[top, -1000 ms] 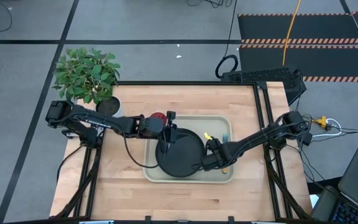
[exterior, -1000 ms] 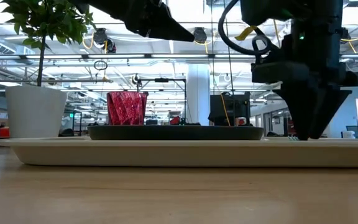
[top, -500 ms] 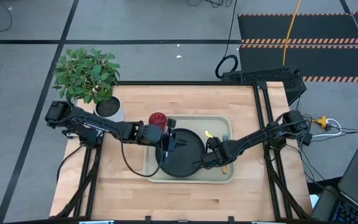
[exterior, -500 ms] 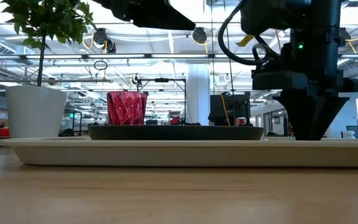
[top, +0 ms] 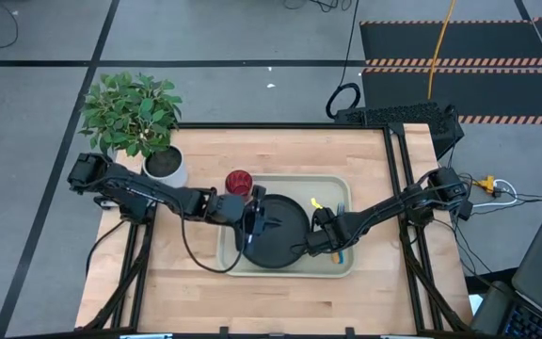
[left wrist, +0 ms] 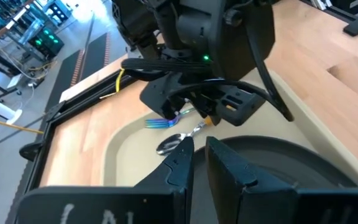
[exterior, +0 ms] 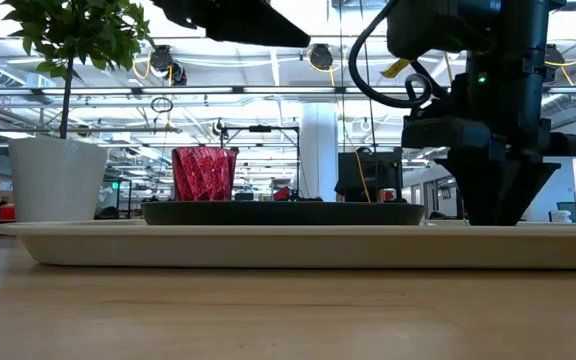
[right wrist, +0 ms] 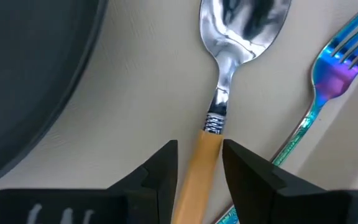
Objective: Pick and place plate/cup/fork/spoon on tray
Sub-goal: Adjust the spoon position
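Observation:
The cream tray point(top: 229, 266) lies mid-table with the black plate point(top: 280, 237) on its left half. The dark red cup point(top: 239, 181) stands upright at the tray's far left corner. Fork point(right wrist: 328, 81) and orange-handled spoon point(right wrist: 244, 25) lie side by side on the tray's right part. My right gripper point(top: 330, 247) points down over the spoon's handle, part open, not yet shut on it. My left gripper point(left wrist: 199, 146) hovers above the plate's left part with a narrow gap between its fingers and nothing in it. My right gripper has the spoon's orange handle point(right wrist: 207, 152), just behind the metal neck, between its two fingers. The fingers point(right wrist: 166, 168) come from above, pointing down, across the handle. The spoon lies level along the tray floor, its bowl toward the far edge beside the fork's tines.
A white pot with a green plant point(top: 163, 165) stands at the table's far left corner. Bare wood point(top: 280, 301) runs along the near edge and to the left of the tray. Both arms reach in over the tray.
My left gripper has swung toward the table's near edge, away from the cup, which now shows fully in the high view. It stays above the plate with its fingers unchanged. The right gripper has kept over the spoon.

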`<state>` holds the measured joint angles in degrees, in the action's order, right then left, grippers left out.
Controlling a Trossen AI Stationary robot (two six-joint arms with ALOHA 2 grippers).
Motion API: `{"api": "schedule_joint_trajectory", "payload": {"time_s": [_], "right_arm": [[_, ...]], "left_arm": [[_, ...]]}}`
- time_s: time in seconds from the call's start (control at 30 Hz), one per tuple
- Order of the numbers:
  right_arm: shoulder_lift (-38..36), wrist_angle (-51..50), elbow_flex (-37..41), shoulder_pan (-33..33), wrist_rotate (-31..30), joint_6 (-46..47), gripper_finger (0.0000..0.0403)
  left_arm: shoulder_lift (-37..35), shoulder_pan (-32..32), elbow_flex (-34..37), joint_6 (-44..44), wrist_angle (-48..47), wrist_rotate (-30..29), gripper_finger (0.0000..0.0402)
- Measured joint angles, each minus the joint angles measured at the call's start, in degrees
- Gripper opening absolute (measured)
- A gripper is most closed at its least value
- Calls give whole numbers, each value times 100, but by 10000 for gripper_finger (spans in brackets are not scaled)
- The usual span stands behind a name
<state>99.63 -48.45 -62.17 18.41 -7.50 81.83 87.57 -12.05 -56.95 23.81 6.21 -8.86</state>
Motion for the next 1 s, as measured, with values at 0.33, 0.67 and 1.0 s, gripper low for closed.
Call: {"api": "schedule_joint_trajectory", "payload": {"time_s": [0.33, 0.67, 1.0], "right_arm": [[0, 23, 0, 1, -17, 445, 42], [-7, 147, -2, 5, -19, 890, 2], [-7, 628, -2, 7, -10, 1131, 2]], "left_arm": [[2, -134, 0, -112, -195, 1, 47], [2, -164, 17, -270, -448, 140, 47], [2, -272, 28, -409, -666, 153, 47]]}}
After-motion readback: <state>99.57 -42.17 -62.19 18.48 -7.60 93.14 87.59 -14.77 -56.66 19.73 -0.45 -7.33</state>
